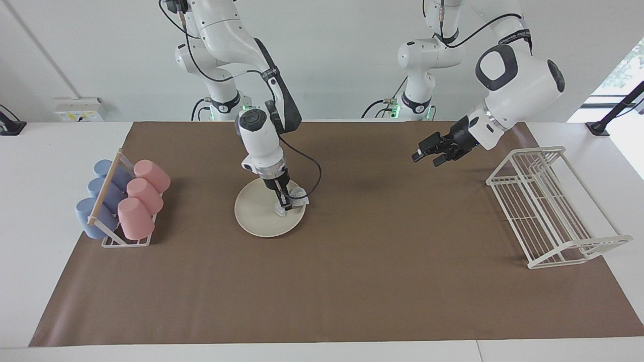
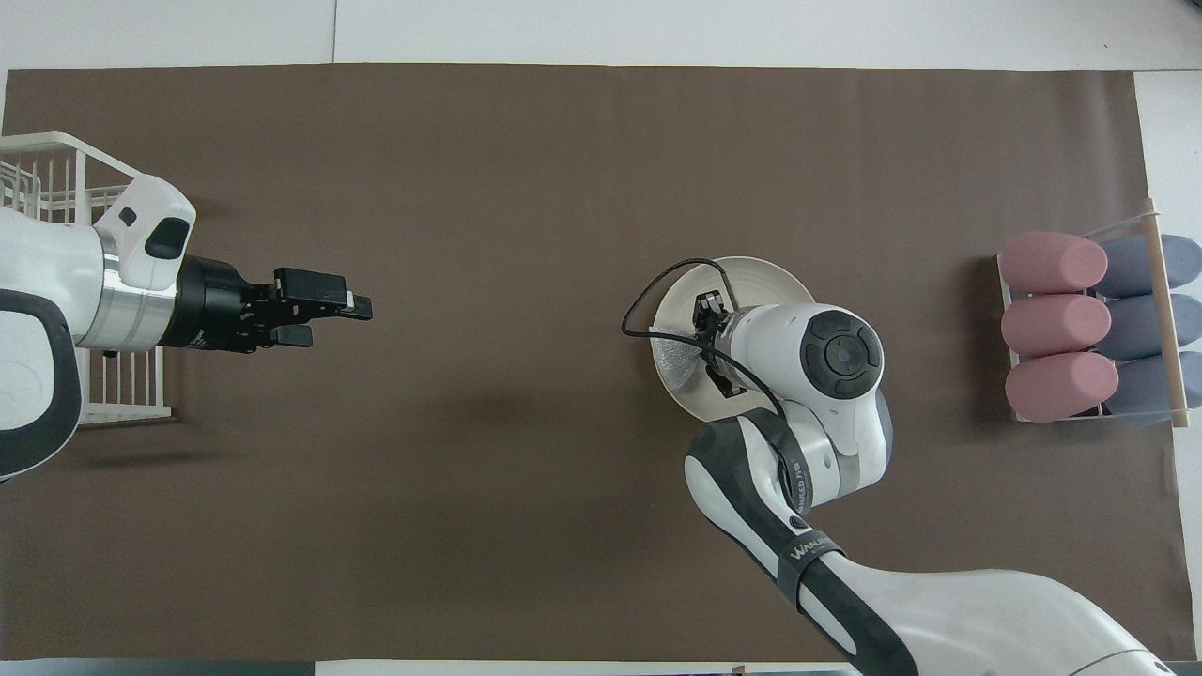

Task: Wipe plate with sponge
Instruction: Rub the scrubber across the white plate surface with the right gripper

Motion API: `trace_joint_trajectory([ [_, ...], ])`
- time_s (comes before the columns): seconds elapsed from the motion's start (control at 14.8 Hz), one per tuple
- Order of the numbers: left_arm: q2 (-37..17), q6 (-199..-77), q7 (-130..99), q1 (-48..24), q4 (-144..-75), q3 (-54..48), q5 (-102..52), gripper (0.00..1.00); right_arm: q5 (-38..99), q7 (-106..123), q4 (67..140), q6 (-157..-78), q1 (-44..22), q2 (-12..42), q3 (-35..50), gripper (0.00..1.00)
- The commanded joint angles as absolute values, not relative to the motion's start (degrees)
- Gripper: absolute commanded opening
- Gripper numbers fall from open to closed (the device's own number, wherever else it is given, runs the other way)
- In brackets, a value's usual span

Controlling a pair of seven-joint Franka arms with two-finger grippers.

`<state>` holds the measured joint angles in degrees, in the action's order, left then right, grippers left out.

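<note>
Fingers (image 1: 285,200) of the right gripper (image 1: 283,205) pinched tight on the sponge (image 1: 297,197), pressing it down onto the plate (image 1: 256,213). Fingertips pointing straight down, with the limp silvery sponge bunched around them and spilling over the plate's rim at the side toward the left arm's end of the table. Seen from overhead, same sponge (image 2: 678,361) showing as a speckled patch on the plate (image 2: 765,272), with the right gripper (image 2: 711,324) partly hidden under its own wrist. A black cable looping out from that wrist over the plate's edge.

Plate lying flat on the brown mat (image 1: 352,281), about midway along the table, somewhat toward the right arm's end and about midway between the mat's front and back edges.

Left gripper (image 1: 427,156) held up in the air over bare mat, fingers spread wide apart, gripping nothing, pointing mostly down, tilted toward the middle of the table; moving. In the overhead view, left gripper (image 2: 324,314) likewise clear of everything.

White wire rack (image 1: 546,211) standing at the left arm's end of the table, well apart from the plate. At the right arm's end, a small holder (image 1: 126,241) carrying pink cups (image 1: 143,193) and blue cups (image 1: 98,201) lying on their sides.
</note>
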<state>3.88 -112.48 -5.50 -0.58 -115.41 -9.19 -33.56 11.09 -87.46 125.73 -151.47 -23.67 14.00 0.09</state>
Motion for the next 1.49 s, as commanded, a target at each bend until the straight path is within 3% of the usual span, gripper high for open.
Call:
trace_joint_trajectory([
  [0.0, 3.9, -115.7, -8.8, -2.5, -115.4, -8.8, -30.8, 1.00, 12.2, -79.6, 126.4, -152.8, -19.6, 18.1, 0.3, 0.00],
  [0.54, 3.9, -117.5, -8.7, -1.8, -115.6, -8.8, -30.3, 1.00, 12.1, -73.4, 126.3, -152.8, -16.2, 18.3, 0.2, 0.00],
  [1.22, 4.4, -118.9, -8.5, -1.0, -115.2, -7.8, -30.3, 1.00, 12.3, -89.2, 126.3, -153.4, -25.0, 18.0, 0.4, 0.00],
  [1.42, 3.6, -120.9, -8.3, 0.3, -112.4, -7.8, -30.3, 1.00, 12.3, -91.8, 126.1, -153.4, -27.2, 17.9, 0.4, 0.00],
])
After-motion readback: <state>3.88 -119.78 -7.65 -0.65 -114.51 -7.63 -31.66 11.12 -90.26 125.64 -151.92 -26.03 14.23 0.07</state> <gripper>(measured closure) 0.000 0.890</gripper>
